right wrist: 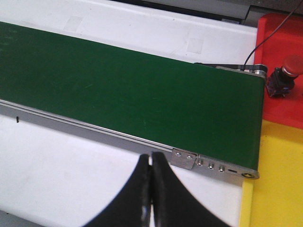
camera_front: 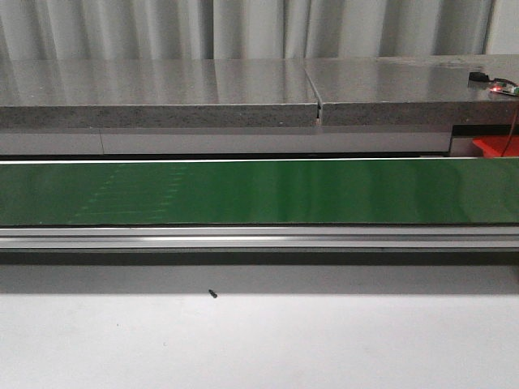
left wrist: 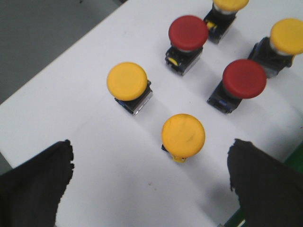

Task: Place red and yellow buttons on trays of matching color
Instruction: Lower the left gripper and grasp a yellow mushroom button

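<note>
Our left hand hangs wide open and empty over the nearest yellow button on the white tabletop, a light, rigid, top-heavy piece we judge best pinched across its smooth cap, while our right hand stays out, closed and empty.

A green belt runs across the middle of the front view, edge to edge. Below it lies a metal rail, then the white table across the bottom, with a small dark speck left of centre. Above the belt sit two grey slabs meeting at a seam right of centre. Pale curtains fill the top. A red wire hangs at the upper right.
</note>
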Controlling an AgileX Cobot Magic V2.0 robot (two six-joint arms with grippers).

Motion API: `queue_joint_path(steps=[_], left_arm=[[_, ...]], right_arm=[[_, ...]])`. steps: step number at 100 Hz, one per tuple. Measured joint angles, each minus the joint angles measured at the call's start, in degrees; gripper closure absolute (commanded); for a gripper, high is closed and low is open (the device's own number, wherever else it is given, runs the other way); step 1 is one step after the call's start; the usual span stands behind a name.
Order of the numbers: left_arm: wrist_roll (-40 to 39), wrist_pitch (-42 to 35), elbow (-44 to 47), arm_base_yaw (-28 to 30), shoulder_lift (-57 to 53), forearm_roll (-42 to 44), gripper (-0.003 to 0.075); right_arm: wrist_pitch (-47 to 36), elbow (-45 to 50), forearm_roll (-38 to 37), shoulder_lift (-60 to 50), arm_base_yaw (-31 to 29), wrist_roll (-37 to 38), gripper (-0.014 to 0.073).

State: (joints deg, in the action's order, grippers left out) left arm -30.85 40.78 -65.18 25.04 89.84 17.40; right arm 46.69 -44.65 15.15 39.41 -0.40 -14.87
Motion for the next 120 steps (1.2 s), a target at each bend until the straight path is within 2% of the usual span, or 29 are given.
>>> queue_joint_path(steps=[25,47,71,120], left_arm=[[1.64,-1.86,0.0,0.0,6.73,-0.75,0.008],[3.09,-3.66,-0.87,0.0,9.38,-2.07,0.008],[8.79,-4.14,-2.49,0.0,11.96,-7.35,0.008],[10.85,-4.37,-4.93,0.0,16.1,-8.24,0.008]], right_arm=[[0.0,0.0,0.0,0.0,0.0,0.0,0.0661],[0.0,0.0,0.0,0.0,0.0,0.0,0.0661],[0.0,0.0,0.0,0.0,0.0,0.0,0.0661],[0.0,0.0,0.0,0.0,0.0,0.0,0.0661]])
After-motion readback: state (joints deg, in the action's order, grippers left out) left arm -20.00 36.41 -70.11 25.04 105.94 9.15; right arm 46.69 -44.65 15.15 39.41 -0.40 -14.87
